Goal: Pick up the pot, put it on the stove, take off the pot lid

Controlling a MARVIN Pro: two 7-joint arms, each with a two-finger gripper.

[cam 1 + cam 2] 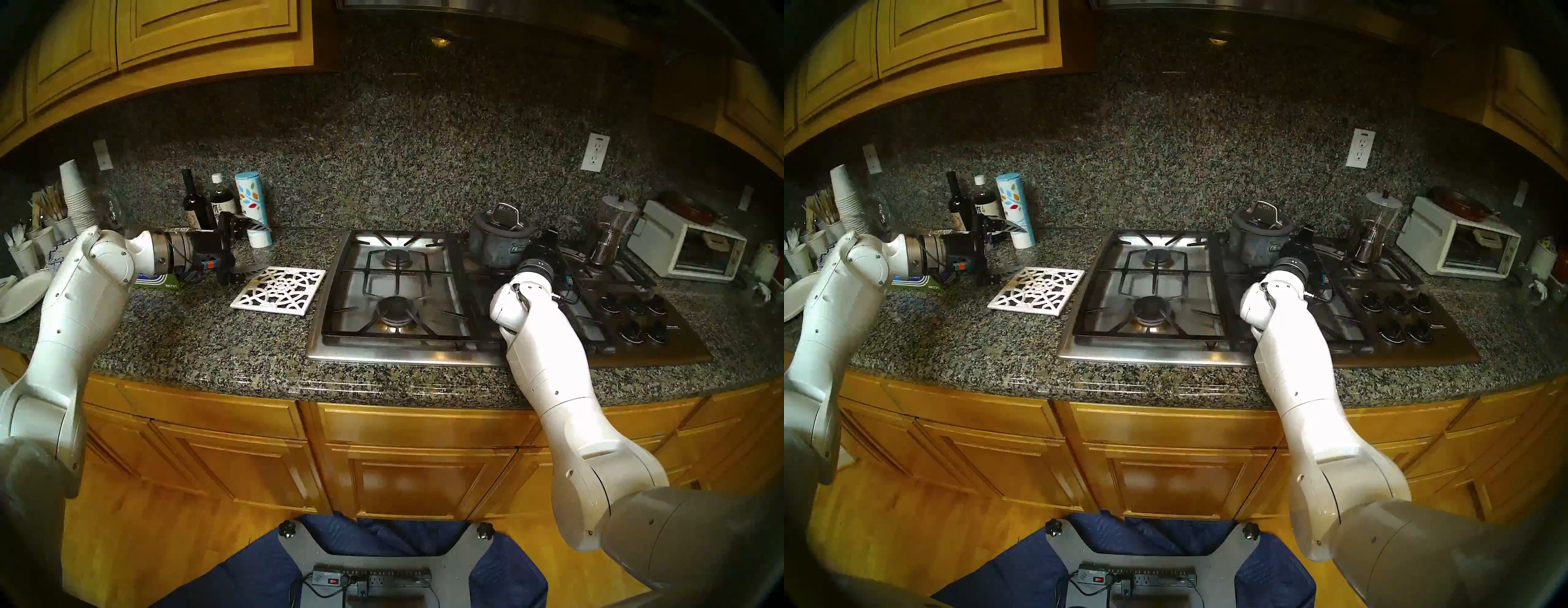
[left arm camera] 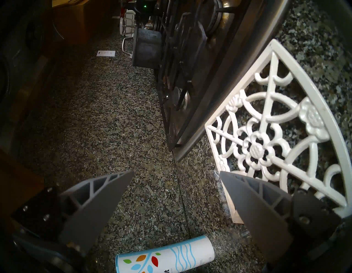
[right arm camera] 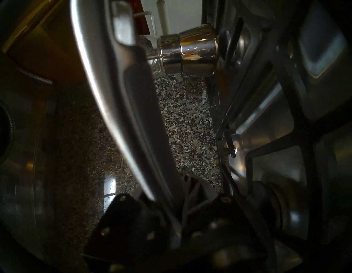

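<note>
Right tool [image 3: 171, 215]: clamped on the pot's slim silver handle [image 3: 122, 106], which ran close past the wrist camera; reached level over the right half of the stove.
Left tool [image 2: 176, 192]: jaws spread wide with nothing between them, hanging above the counter [image 1: 212, 339] at the left, just beside the white lattice trivet [image 1: 278, 291].
Pot [image 1: 498, 244]: dark grey and mottled, at the far edge of the stove, right of its middle; whether it stood on the grate or was lifted clear, I could not tell.
Pot lid [image 1: 505, 220]: seated on the pot, its arched metal loop uppermost.
Stove [image 1: 339, 339]: stainless cooktop with black grates; two left burners bare, black knobs [image 1: 634, 314] at the near right.
Coffee maker [image 1: 611, 231]: glass and metal, on the far right grate, near the pot.
Toaster oven [image 1: 685, 248]: white, on the counter right of the stove.
Bottles [image 1: 205, 201]: two dark ones and a blue-and-white canister [image 1: 253, 212] against the backsplash, far left.
</note>
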